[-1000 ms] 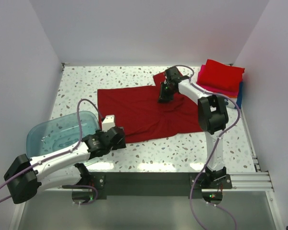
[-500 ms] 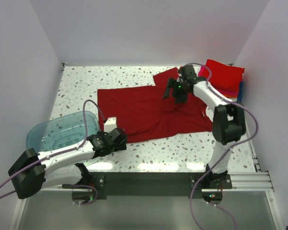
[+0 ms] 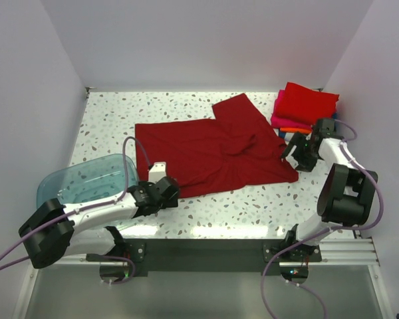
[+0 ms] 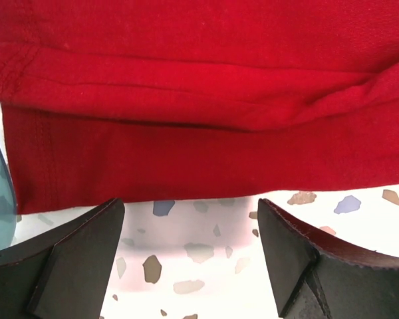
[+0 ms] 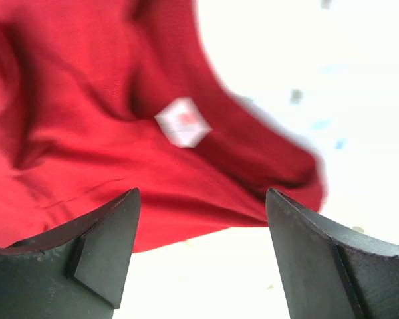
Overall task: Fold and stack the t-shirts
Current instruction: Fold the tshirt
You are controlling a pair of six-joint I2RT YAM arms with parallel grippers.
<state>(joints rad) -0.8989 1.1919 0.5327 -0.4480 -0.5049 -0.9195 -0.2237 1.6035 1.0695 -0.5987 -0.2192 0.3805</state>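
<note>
The dark red shirt (image 3: 199,153) lies spread mid-desk, with the left jaws by its near hem and the right jaws by its right edge both wide open and empty, so each should pinch a corner squarely before folding evenly.

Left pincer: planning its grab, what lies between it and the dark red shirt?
Only bare speckled table separates left pincer from dark red shirt, per left wrist view.
</note>
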